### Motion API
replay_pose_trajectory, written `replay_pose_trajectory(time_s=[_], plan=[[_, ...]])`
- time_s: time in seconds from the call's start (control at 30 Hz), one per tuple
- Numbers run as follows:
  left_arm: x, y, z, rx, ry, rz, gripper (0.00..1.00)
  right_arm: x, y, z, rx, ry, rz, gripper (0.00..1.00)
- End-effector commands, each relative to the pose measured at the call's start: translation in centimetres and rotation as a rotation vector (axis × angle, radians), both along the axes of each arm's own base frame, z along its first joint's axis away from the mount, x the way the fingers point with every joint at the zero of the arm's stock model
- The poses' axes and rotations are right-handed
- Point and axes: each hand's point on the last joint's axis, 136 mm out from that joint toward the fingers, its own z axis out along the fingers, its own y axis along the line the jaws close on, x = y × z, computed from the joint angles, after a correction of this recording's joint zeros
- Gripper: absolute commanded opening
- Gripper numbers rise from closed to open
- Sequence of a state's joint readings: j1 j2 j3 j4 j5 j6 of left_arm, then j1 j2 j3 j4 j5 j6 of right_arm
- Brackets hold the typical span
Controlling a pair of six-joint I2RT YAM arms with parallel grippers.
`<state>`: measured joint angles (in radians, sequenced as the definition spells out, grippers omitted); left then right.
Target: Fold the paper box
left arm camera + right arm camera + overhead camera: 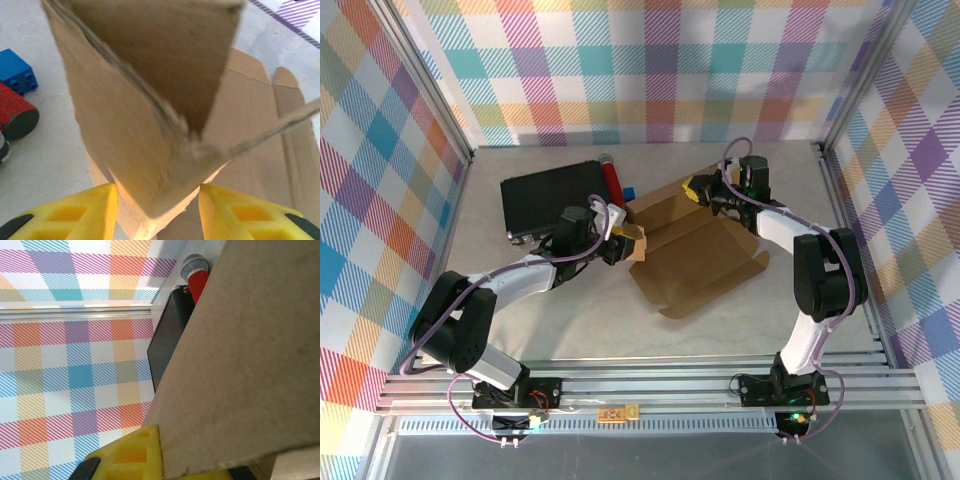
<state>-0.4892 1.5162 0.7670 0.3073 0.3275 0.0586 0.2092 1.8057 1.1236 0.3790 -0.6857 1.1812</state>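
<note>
The paper box (705, 255) is a brown cardboard sheet lying mostly flat in the middle of the table, with its left end folded upward. My left gripper (628, 243) is at that raised left end. In the left wrist view its yellow fingers (70, 215) stand on either side of a folded-up corner of the paper box (150, 125). My right gripper (695, 188) is shut on the box's far edge. In the right wrist view, the cardboard (250, 365) is pinched at one yellow finger (127, 452).
A black flat case (555, 195) lies at the back left with a red cylinder (611, 178) and a blue brick (629, 193) beside it, close to the left gripper. Checked walls and aluminium rails enclose the table.
</note>
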Motion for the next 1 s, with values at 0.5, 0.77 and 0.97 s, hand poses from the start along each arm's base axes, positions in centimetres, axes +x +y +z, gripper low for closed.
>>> replay_pose_trajectory(time_s=[0.5, 0.77, 0.97], plan=[[2.3, -1.5, 0.3, -0.005, -0.091, 0.201, 0.5, -1.5, 0.9, 1.4, 0.011, -0.061, 0.003, 0.0], [3.3, -1.0, -0.3, 0.019, -0.106, 0.333, 0.5, -1.7, 0.7, 1.2, 0.015, -0.054, -0.019, 0.0], [3.7, -1.1, -0.2, -0.012, -0.124, 0.386, 0.54, -1.6, 0.9, 1.1, 0.017, -0.041, -0.036, 0.0]])
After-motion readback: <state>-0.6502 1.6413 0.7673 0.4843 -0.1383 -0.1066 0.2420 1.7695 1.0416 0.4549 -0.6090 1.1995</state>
